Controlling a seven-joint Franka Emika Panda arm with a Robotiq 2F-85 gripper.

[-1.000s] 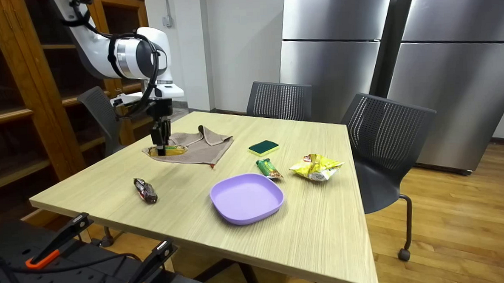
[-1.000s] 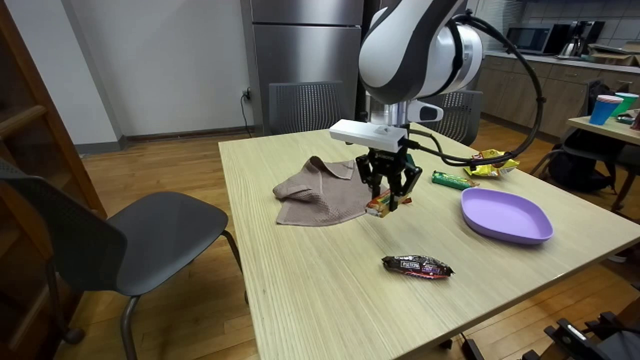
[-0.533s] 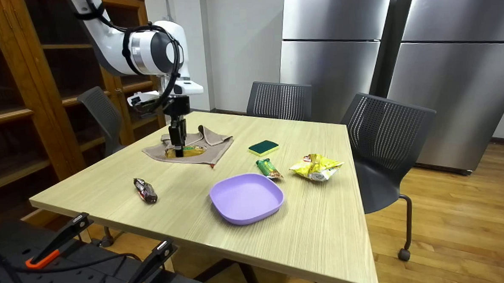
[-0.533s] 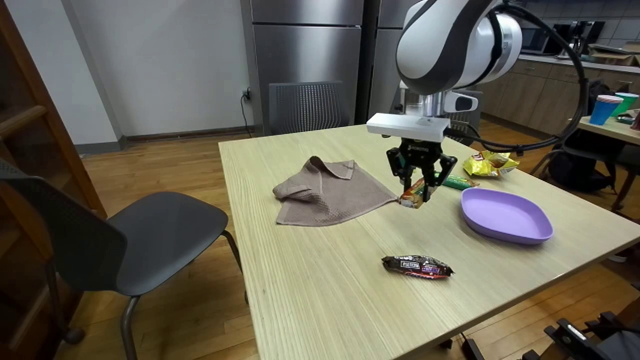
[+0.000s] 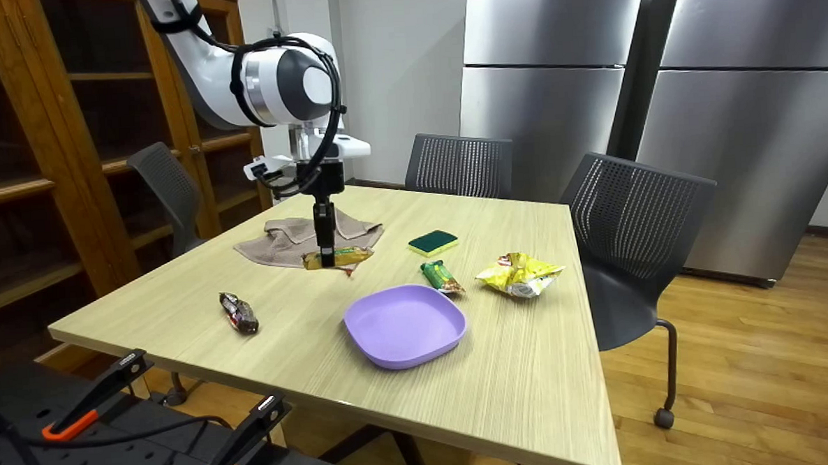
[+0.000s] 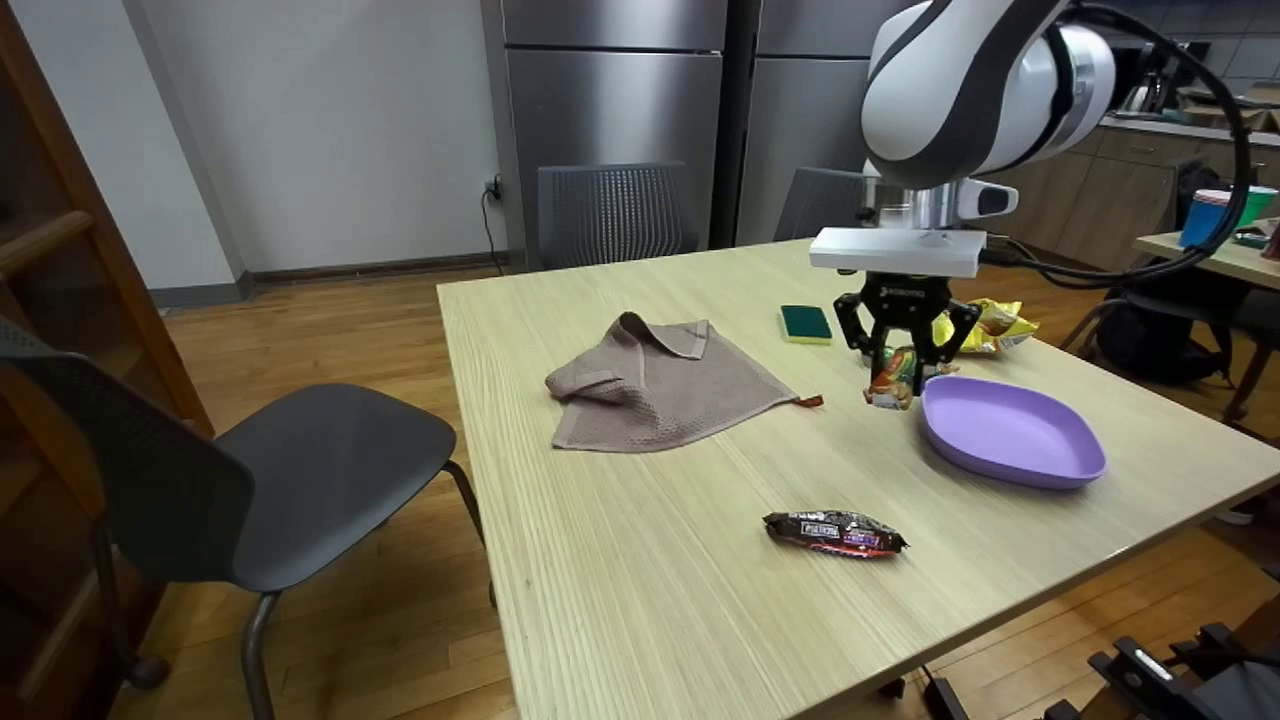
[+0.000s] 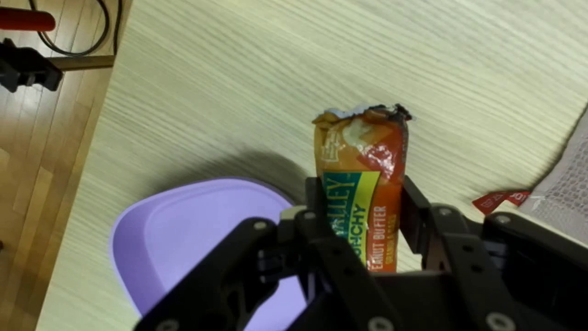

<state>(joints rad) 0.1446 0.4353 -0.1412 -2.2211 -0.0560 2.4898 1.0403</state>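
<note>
Claw tight on granola bar — purple plate nearby.

Orange wrapper reading "VALLEY", "UNCHY", "EANUT BUTTER", some letters hidden

in both exterior views, tall brushed stainless-steel refrigerators stand beside a plain white painted wall, pale light shining off their doors. honey-brown wooden plank flooring runs beneath a rectangular pale wood-grain counter and dark grey perforated-back chairs. a tall brown wooden cabinet with dark panes stands behind one chair. in an exterior view, grey-brown wooden kitchen cupboards stand below a pale tiled wall farther back.
</note>
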